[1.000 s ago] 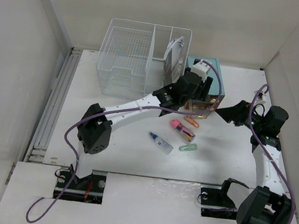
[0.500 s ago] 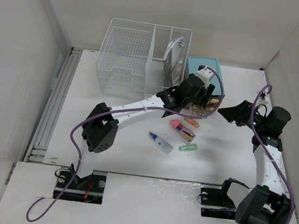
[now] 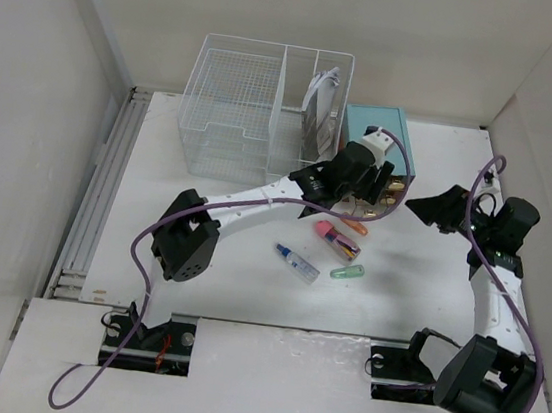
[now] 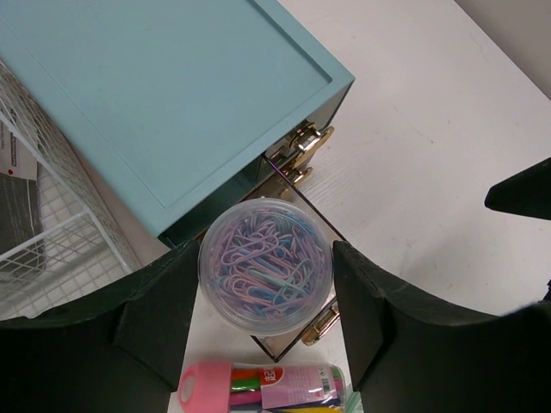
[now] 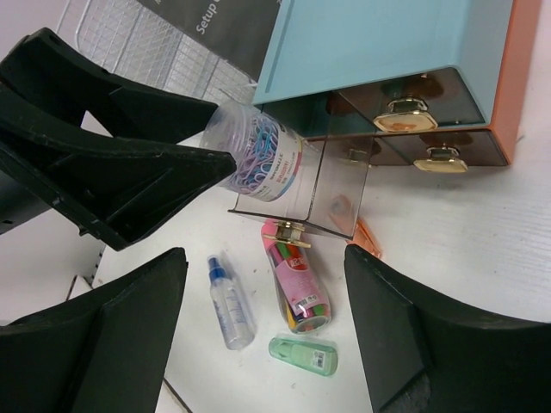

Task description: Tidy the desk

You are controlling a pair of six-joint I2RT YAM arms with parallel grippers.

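Observation:
The white desk (image 3: 245, 293) carries a teal-topped drawer box (image 3: 379, 124), also in the left wrist view (image 4: 172, 95) and the right wrist view (image 5: 387, 43). Its top left clear smoky drawer (image 5: 337, 185) is pulled open. My left gripper (image 3: 370, 181) (image 4: 265, 258) is starting to open around a clear tub of pastel paper clips (image 4: 265, 262) (image 5: 258, 163), held upright just above the open drawer. My right gripper (image 3: 429, 207) (image 5: 263, 258) is open and empty, hovering right of the box.
On the desk in front of the box lie a pink-capped tube of markers (image 3: 337, 239), a blue-capped spray bottle (image 3: 296, 262), a small green case (image 3: 347, 272) and an orange clip (image 3: 353, 221). A white wire basket (image 3: 238, 101) holding a booklet (image 3: 320, 96) stands left of the box.
My left gripper has carried the paper clip tub a little toward the near side, over the open drawer. My right gripper has drifted slightly right.

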